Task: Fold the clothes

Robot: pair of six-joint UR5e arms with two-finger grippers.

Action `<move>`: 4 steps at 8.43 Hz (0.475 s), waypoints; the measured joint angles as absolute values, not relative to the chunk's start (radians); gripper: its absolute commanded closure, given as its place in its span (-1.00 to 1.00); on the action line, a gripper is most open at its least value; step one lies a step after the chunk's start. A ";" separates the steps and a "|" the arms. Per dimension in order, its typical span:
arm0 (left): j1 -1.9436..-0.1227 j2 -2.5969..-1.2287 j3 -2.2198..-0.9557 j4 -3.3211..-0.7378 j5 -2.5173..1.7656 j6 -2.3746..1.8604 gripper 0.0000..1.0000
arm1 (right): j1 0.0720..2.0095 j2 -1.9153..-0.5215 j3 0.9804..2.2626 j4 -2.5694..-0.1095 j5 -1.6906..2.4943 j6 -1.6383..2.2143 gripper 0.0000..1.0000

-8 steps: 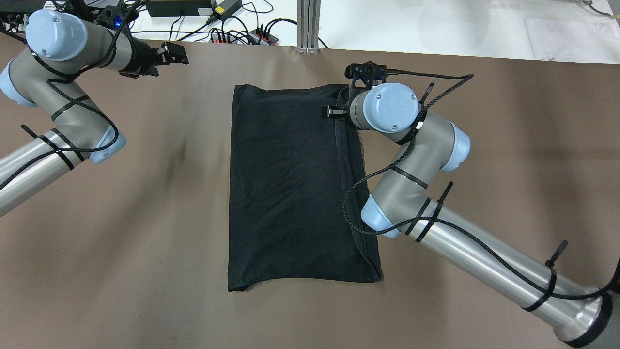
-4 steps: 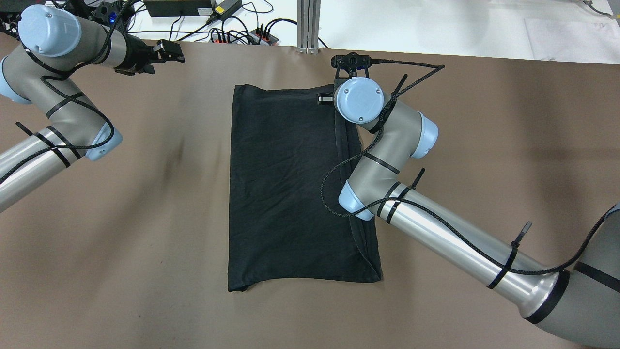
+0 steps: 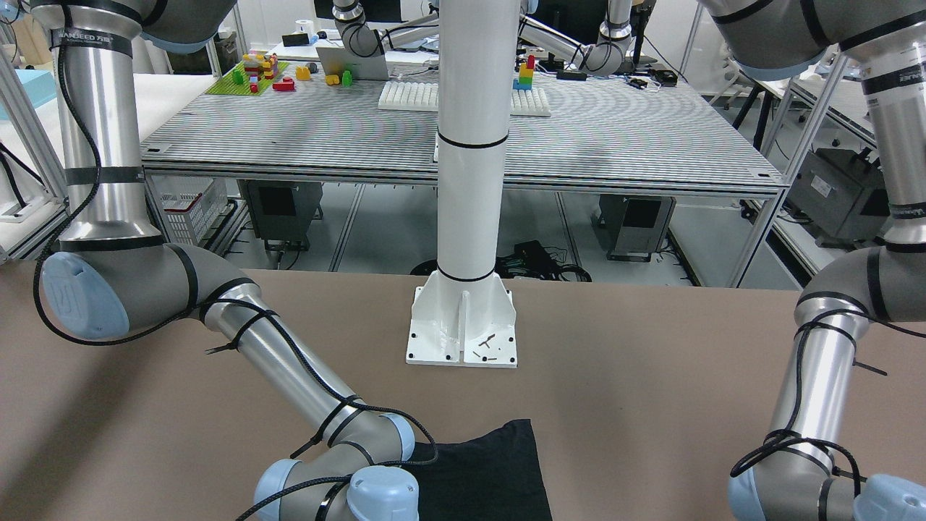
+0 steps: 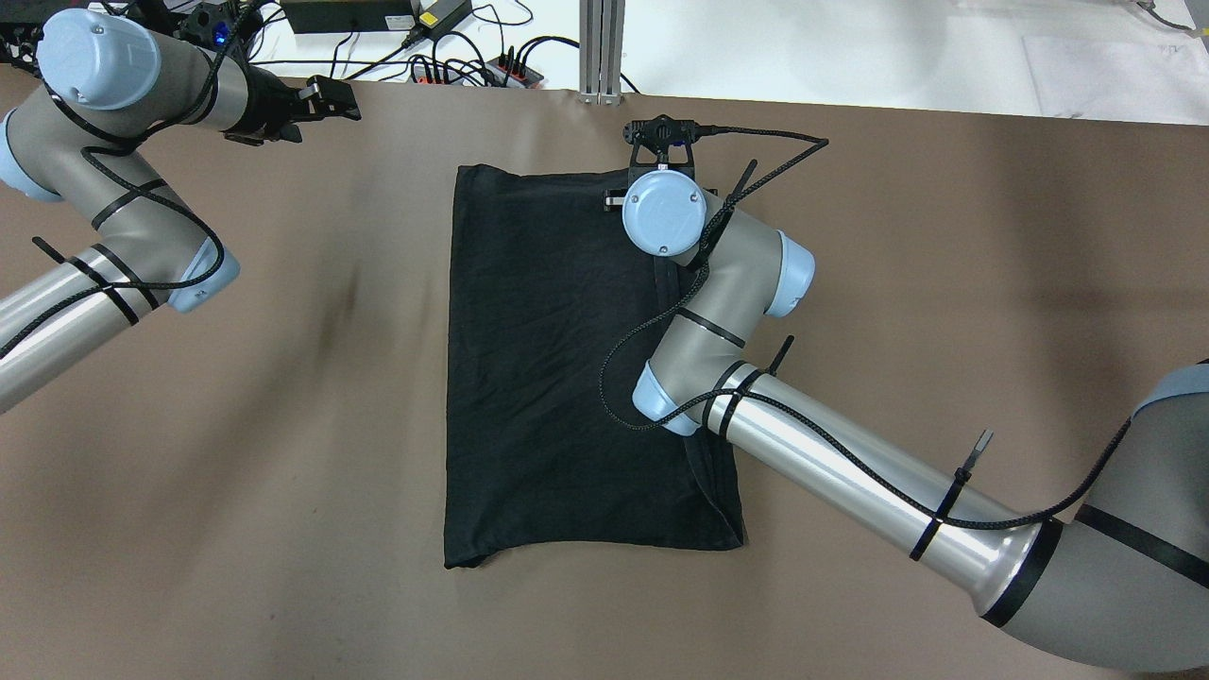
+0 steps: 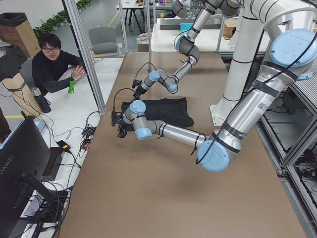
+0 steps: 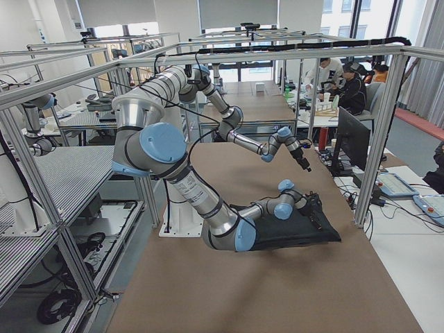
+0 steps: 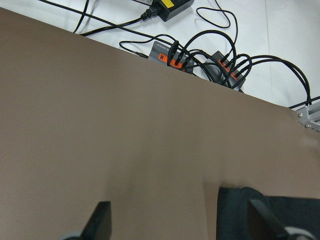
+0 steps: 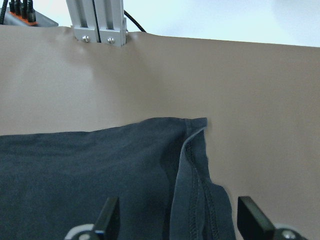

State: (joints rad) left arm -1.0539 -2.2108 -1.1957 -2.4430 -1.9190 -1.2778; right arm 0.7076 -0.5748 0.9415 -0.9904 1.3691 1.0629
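Observation:
The clothes are one black T-shirt (image 4: 557, 378) lying folded into a tall rectangle on the brown table (image 4: 283, 472); no print shows. My right gripper (image 4: 619, 200) hangs over the shirt's far edge, near its far right corner. In the right wrist view the gripper (image 8: 177, 220) is open, its fingers (image 8: 107, 215) spread above the hemmed corner (image 8: 195, 130) with nothing between them. My left gripper (image 4: 332, 98) is far off to the left near the table's far edge. It is open (image 7: 180, 222) over bare table, with a dark shirt corner (image 7: 235, 210) just ahead.
Power strips and cables (image 4: 472, 66) and an aluminium post (image 4: 602, 47) lie beyond the far table edge. The white pedestal (image 3: 463, 325) stands at the robot's side. A person (image 5: 54, 67) sits past the table's far side.
My right arm has slid left along the shirt's far edge, from its right corner toward the middle. The left arm drew back slightly, then held still. The shirt has not moved.

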 measured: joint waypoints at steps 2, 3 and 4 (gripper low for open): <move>-1.054 -2.212 -1.194 -2.442 -1.917 -1.278 -0.90 | 0.691 -0.560 0.902 -0.988 1.329 1.062 -0.50; -1.054 -2.212 -1.194 -2.441 -1.916 -1.278 -0.90 | 0.689 -0.549 0.875 -0.981 1.319 1.062 -0.46; -1.054 -2.212 -1.193 -2.440 -1.916 -1.276 -0.90 | 0.688 -0.535 0.847 -0.971 1.314 1.062 -0.46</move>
State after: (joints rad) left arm -1.0538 -2.2125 -1.1926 -2.4401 -1.9160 -1.2763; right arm 0.6878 -0.5347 0.8472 -0.9708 1.3139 1.0619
